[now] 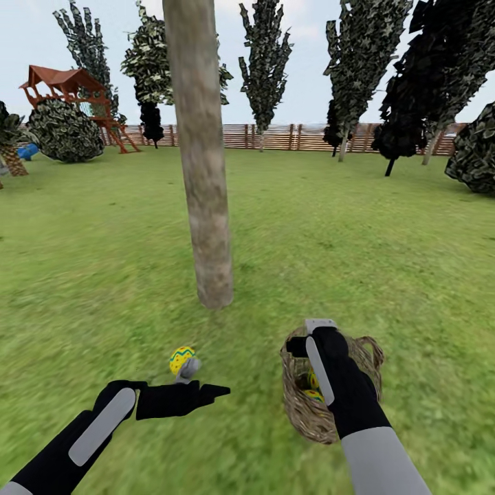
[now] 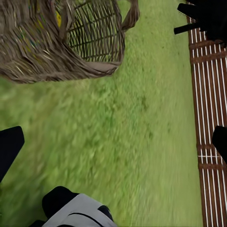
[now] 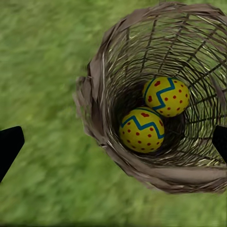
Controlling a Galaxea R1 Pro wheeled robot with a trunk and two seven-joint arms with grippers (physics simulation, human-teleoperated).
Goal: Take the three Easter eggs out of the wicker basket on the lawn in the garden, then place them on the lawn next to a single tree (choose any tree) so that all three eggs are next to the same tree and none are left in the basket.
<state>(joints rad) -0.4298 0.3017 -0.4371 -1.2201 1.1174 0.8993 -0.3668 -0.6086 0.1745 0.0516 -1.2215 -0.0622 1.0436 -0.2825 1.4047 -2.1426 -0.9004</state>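
A yellow Easter egg point(image 1: 181, 358) with blue zigzags lies on the lawn point(image 1: 103, 275), a short way in front of the tree point(image 1: 204, 206) with the thick grey-beige trunk. My left gripper point(image 1: 204, 380) hovers just beside that egg, open and holding nothing; its wrist view shows both fingertips point(image 2: 9, 146) wide apart over grass. The wicker basket point(image 1: 364, 354) stands to the right. Two more eggs point(image 3: 142, 130) point(image 3: 165, 96) lie inside it. My right gripper point(image 1: 308, 335) hangs open over the basket's rim point(image 3: 94, 94), fingers spread.
A brown slat fence point(image 1: 275, 136) closes the far side of the garden. Dark cypresses point(image 1: 265, 62) stand along it, with shrubs point(image 1: 63, 130) and a wooden playset point(image 1: 65, 89) at the far left. Open grass spreads around the trunk.
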